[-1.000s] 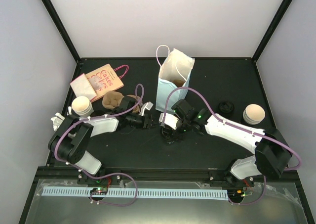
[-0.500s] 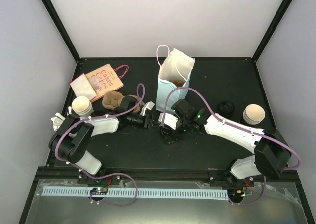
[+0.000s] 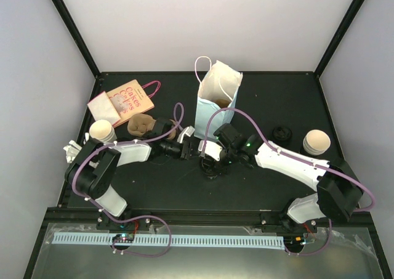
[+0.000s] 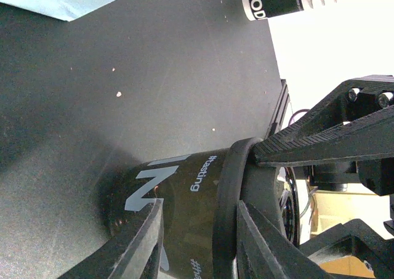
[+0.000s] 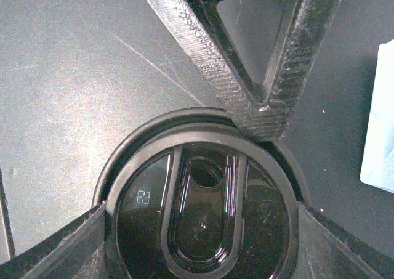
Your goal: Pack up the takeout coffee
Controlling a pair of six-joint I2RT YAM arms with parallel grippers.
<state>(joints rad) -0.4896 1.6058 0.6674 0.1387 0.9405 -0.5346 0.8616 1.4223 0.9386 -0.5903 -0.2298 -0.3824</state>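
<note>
A black takeout coffee cup [image 4: 184, 199] with a black lid [image 5: 203, 217] stands upright on the table just in front of the paper bag [image 3: 215, 103]. My right gripper [image 5: 200, 230] comes down from above, its pads pressed on opposite sides of the lid's rim. My left gripper [image 4: 200, 230] reaches in from the left, rolled on its side, jaws apart with the cup's side showing just beyond them. One left finger [image 5: 246, 63] touches the lid rim. In the top view the cup [image 3: 210, 166] is mostly hidden under the right gripper [image 3: 211, 161].
The light blue and white bag stands open right behind the cup. A flat pink-handled bag [image 3: 126, 99] and a brown cup carrier [image 3: 140, 125] lie at the back left. Stacks of nested cups stand at the left [image 3: 101, 131] and right [image 3: 316, 141]; a loose black lid [image 3: 282, 133] lies nearby.
My left gripper has slid right up to the cup and its jaws have narrowed. The right gripper and the cup have stayed put.
</note>
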